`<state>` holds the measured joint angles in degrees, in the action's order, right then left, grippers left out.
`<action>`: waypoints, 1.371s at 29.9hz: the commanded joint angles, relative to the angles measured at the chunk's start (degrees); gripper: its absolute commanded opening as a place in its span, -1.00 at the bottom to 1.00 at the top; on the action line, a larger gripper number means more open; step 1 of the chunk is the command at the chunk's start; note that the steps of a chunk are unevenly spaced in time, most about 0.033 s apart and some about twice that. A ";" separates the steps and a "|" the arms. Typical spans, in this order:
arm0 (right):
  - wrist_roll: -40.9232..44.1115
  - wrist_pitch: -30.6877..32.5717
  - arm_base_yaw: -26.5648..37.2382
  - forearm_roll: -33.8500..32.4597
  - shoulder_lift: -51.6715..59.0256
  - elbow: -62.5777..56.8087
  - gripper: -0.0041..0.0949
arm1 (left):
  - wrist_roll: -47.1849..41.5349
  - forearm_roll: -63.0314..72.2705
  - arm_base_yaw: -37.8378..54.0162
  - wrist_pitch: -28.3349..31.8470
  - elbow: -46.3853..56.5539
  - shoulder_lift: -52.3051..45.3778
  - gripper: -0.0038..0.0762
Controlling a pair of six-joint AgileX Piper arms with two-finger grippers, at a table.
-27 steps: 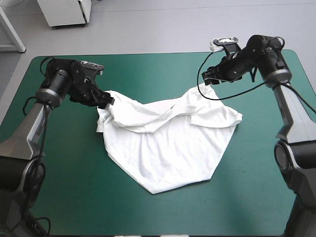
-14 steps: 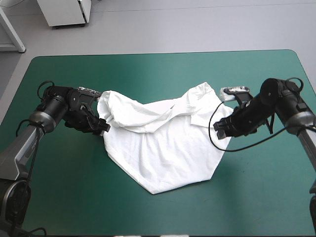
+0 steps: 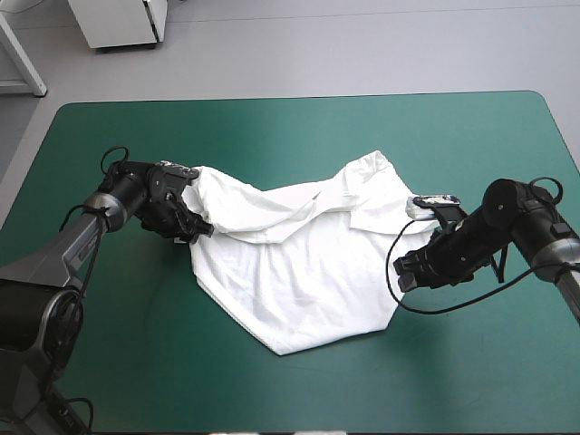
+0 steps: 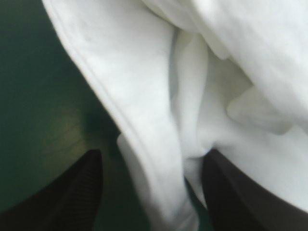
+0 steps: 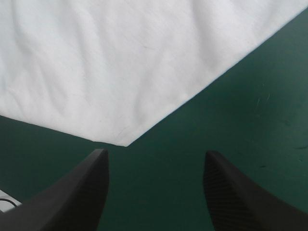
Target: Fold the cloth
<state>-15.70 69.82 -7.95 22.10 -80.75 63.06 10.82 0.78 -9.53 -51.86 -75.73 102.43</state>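
Observation:
The white T-shirt (image 3: 299,263) lies partly spread on the teal-green cover, bunched along its far side, with a point toward the near edge. My left gripper (image 3: 201,229) is low at the shirt's left edge and stands open. In the left wrist view a rolled fold of the T-shirt (image 4: 159,144) runs between the left gripper's (image 4: 151,161) black fingers (image 4: 72,192). My right gripper (image 3: 405,275) is open beside the shirt's right edge. In the right wrist view a corner of the T-shirt (image 5: 115,72) lies just ahead of the right gripper (image 5: 154,161), with bare cover between its fingers (image 5: 82,192).
The teal-green cover (image 3: 272,127) stretches bare beyond the shirt to the far edge, and bare cover (image 3: 435,372) also lies toward the near edge. A white cabinet (image 3: 118,23) stands on the floor past the table's far left corner.
My right arm has swung from the shirt's far right shoulder down toward the near side along its right edge. My left gripper dropped nearer and pushed in against the shirt's left edge.

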 commanded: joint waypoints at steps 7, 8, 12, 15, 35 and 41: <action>-1.15 -1.22 -0.32 3.83 1.38 -0.18 0.17 | 0.20 1.63 0.00 0.72 -2.70 -2.19 -0.92; -1.15 -1.46 -0.85 3.70 1.13 -0.96 0.17 | 0.20 1.62 0.00 0.53 -2.70 -2.19 -0.92; -1.15 -2.88 -2.94 3.81 0.14 -4.11 0.17 | 0.93 2.85 0.00 -0.38 -2.82 -2.19 -0.92; -1.15 -4.63 -3.97 4.29 -1.22 -5.31 0.17 | 1.08 3.12 0.00 -1.00 -2.82 -2.19 -0.92; -3.48 -8.77 -9.99 7.20 -12.94 -5.29 0.03 | 2.19 5.55 0.00 -2.23 -2.82 -2.19 -0.93; -3.48 -9.80 -13.00 6.39 -13.34 -5.29 -0.86 | 2.19 5.57 0.00 -3.14 -2.82 -2.29 -0.93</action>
<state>-18.40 59.88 -19.77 28.31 -94.56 57.49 13.11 5.52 -9.53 -54.80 -76.92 103.08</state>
